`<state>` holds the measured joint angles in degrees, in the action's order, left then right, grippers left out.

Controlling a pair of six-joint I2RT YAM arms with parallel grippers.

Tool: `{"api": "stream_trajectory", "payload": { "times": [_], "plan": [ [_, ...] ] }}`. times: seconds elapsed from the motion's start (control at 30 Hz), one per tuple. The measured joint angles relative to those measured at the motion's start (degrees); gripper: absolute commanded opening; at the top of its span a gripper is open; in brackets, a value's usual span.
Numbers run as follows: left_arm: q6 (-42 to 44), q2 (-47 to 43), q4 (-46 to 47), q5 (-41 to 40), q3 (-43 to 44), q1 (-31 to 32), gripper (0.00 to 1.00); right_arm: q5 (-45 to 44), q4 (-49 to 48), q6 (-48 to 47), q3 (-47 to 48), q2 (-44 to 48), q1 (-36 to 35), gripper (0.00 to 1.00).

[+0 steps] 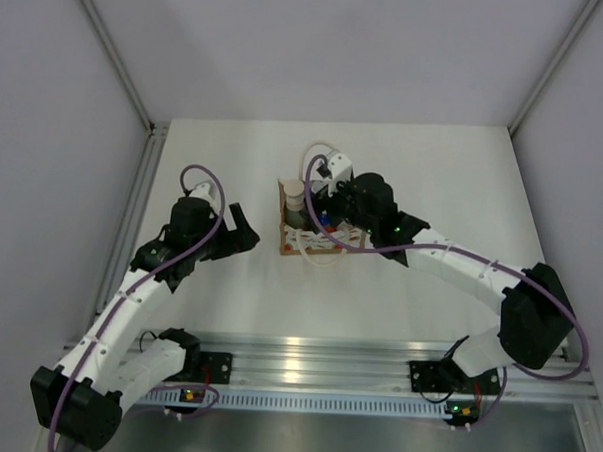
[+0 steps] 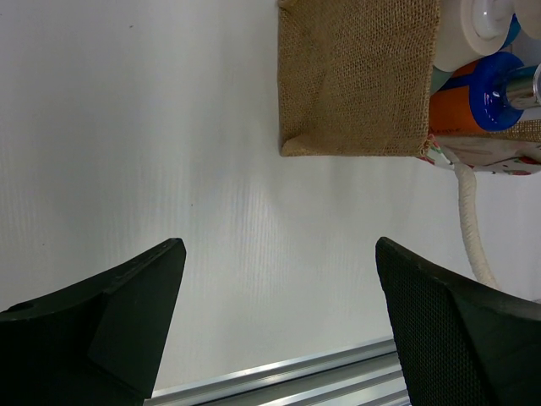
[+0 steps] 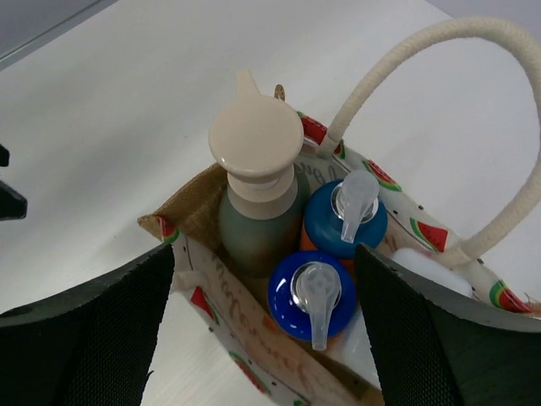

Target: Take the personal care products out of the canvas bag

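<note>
The canvas bag [image 1: 291, 248] stands mid-table, brown burlap with a watermelon-print lining [image 3: 211, 283] and cream rope handles [image 3: 406, 59]. Inside stand a tall grey-green bottle [image 3: 258, 216] with a beige pump top [image 1: 296, 193], two bottles with blue pump caps [image 3: 311, 296] [image 3: 347, 220], the farther one showing orange, and something white [image 3: 427, 266]. My right gripper [image 3: 264, 252] is open just above the bag's mouth [image 1: 327, 215], its fingers on either side of the bottles, holding nothing. My left gripper [image 2: 279, 247] is open and empty over bare table left of the bag [image 1: 249, 229]. The bag's burlap side [image 2: 359, 76] shows in the left wrist view.
An aluminium rail [image 1: 306, 351] runs along the table's near edge and shows in the left wrist view [image 2: 279, 372]. A rope handle [image 2: 469, 220] hangs over the bag's near side. Grey walls with metal posts [image 1: 151, 129] enclose the table.
</note>
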<state>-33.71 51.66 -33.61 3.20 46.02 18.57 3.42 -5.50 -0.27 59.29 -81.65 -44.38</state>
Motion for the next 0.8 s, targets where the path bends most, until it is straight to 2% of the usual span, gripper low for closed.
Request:
{"api": "stream_trajectory", "payload": {
  "times": [0.23, 0.4, 0.57, 0.8],
  "plan": [
    [0.5, 0.0, 0.1, 0.4, -0.3, 0.0, 0.98, -0.3, -4.7, -2.0, 3.2, -7.0, 0.0, 0.79],
    [0.6, 0.0, 0.1, 0.4, -0.5, 0.1, 0.98, 0.1, -6.9, -2.9, 4.7, -9.3, 0.0, 0.75],
    [0.6, 0.3, 0.1, 0.4, -0.5, 0.5, 0.98, 1.0, -8.7, -3.6, 5.7, -11.3, 0.0, 0.67],
    [0.6, 0.4, 0.1, 0.4, -0.5, 0.7, 0.98, 3.0, -9.5, -4.5, 7.6, -14.8, 0.0, 0.63]
  ]
}}
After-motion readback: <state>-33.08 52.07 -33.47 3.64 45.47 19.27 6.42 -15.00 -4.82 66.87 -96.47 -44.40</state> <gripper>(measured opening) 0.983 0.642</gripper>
